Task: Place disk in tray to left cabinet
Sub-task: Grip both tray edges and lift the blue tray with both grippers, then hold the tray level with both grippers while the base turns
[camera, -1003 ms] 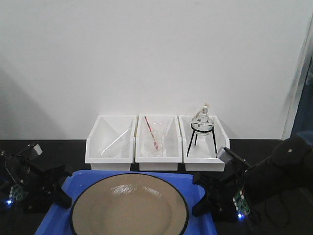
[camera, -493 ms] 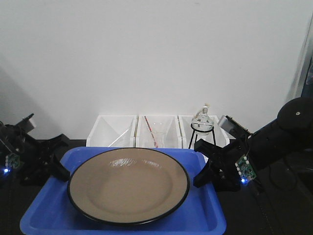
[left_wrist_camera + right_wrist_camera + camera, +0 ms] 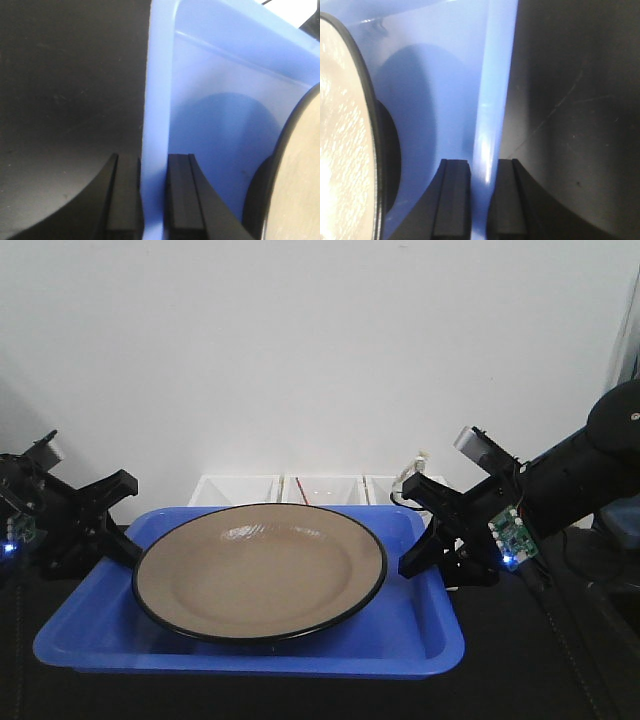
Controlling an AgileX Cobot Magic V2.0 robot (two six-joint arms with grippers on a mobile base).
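Tray (image 3: 420,640) is held at both short ends. Left tool (image 3: 128,530) is clamped on the left rim, right tool (image 3: 412,530) on the right rim.

Left wrist view: tool (image 3: 154,200) straddles the wall, one finger (image 3: 181,200) inside the tray and the other outside, both tight against the plastic. Right wrist view shows the same for the right tool (image 3: 479,200): rim pinched, no gap.

Disk (image 3: 260,570) sits in the tray, concave side up. It fills most of the floor, and its black edge is near both side walls. In both wrist views the disk edge is just beside the inner finger; can't tell if they touch.

Tray is level side to side. It blocks most of the white bins (image 3: 240,485) at the wall behind, so only their top edges show. Dark surface (image 3: 580,660) is below and to either side. The tray bottom is not touching it.
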